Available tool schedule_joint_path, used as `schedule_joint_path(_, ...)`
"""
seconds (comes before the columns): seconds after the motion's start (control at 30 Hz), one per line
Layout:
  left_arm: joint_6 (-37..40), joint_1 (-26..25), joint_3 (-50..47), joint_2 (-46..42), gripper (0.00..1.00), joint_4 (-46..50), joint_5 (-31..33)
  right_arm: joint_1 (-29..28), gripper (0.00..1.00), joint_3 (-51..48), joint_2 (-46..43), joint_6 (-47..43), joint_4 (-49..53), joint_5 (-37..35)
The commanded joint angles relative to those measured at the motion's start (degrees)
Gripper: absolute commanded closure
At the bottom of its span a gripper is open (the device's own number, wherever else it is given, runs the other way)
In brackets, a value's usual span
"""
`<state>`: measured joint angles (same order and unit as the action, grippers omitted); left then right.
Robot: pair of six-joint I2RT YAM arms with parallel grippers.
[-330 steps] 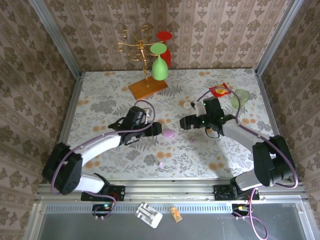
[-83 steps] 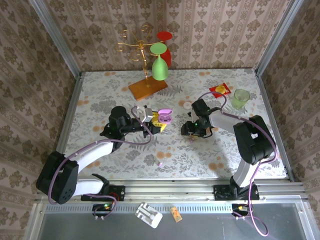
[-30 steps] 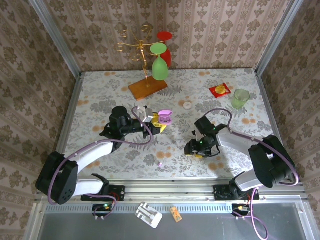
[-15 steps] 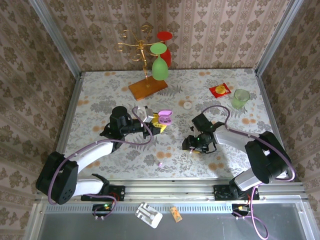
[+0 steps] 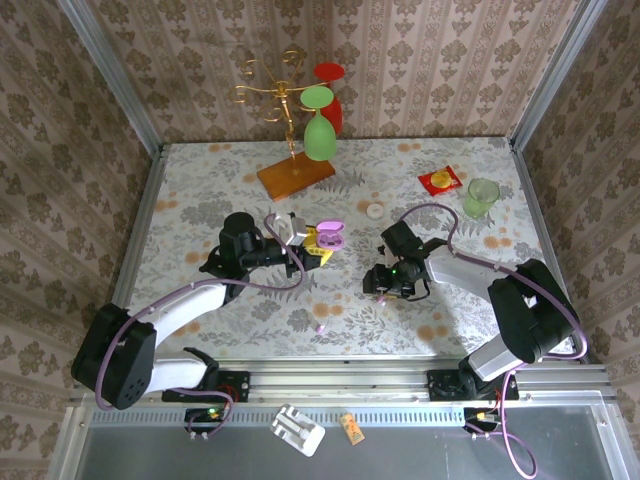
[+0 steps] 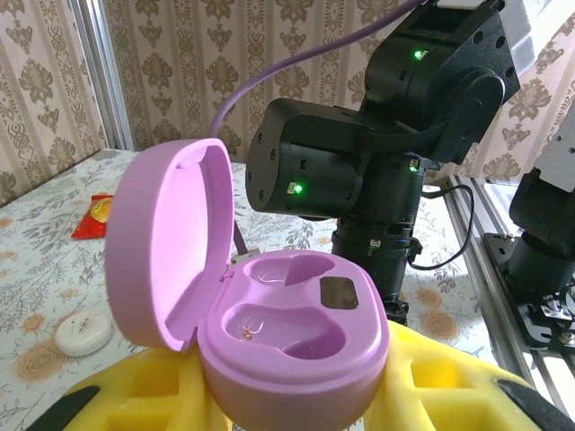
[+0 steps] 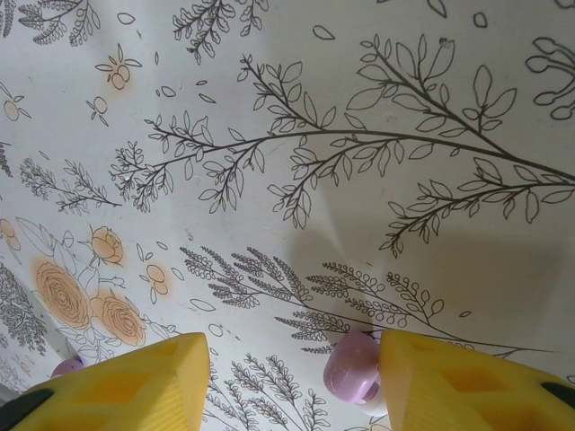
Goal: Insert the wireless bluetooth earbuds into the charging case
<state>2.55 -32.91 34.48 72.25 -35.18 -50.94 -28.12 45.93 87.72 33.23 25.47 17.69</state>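
The charging case (image 6: 296, 346) is lilac, its lid up and both wells bare. My left gripper (image 6: 296, 409) is shut on its base between yellow fingers (image 6: 449, 395). From above, the case (image 5: 330, 235) hangs over the table's middle at the left gripper (image 5: 318, 247). My right gripper (image 7: 292, 359) points down at the table and is open. One lilac earbud (image 7: 352, 366) lies between its jaws, against the right finger (image 7: 467, 382) and well apart from the left finger (image 7: 126, 386). A second earbud (image 5: 321, 327) lies near the front edge and peeks in at the wrist view's corner (image 7: 67, 366).
A white disc (image 5: 375, 210) lies behind the right gripper (image 5: 385, 283). A red packet (image 5: 440, 181) and a green cup (image 5: 481, 196) sit at the back right. A wooden-based glass stand (image 5: 295, 175) with a green glass (image 5: 318, 135) stands at the back.
The right gripper has moved toward the front edge, its jaws narrowing a lot. The left gripper has lifted the case.
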Motion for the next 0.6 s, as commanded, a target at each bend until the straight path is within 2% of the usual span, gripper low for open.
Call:
schedule_joint_path(0.0, 1.77, 0.51, -0.17, -1.31, 0.73, -0.32, -0.25, -0.18, 0.46, 1.18, -2.94, -0.17, 1.42, -4.68)
schedule_joint_path(0.17, 2.42, 2.51, -2.44, -2.17, 0.74, -2.21, 0.21, -3.61, 0.46, 1.73, -6.17, 0.67, 8.47, -16.94)
schedule_joint_path(0.33, 2.86, 4.38, -3.28, -2.89, 0.75, -2.42, 1.16, -8.20, 0.49, 2.21, -7.37, 5.98, 12.14, -26.71)
schedule_joint_path(0.57, -0.41, 4.65, -2.07, -3.76, 0.75, -2.14, 4.33, -12.53, 0.50, 7.77, -4.35, 10.01, 19.75, -30.53)
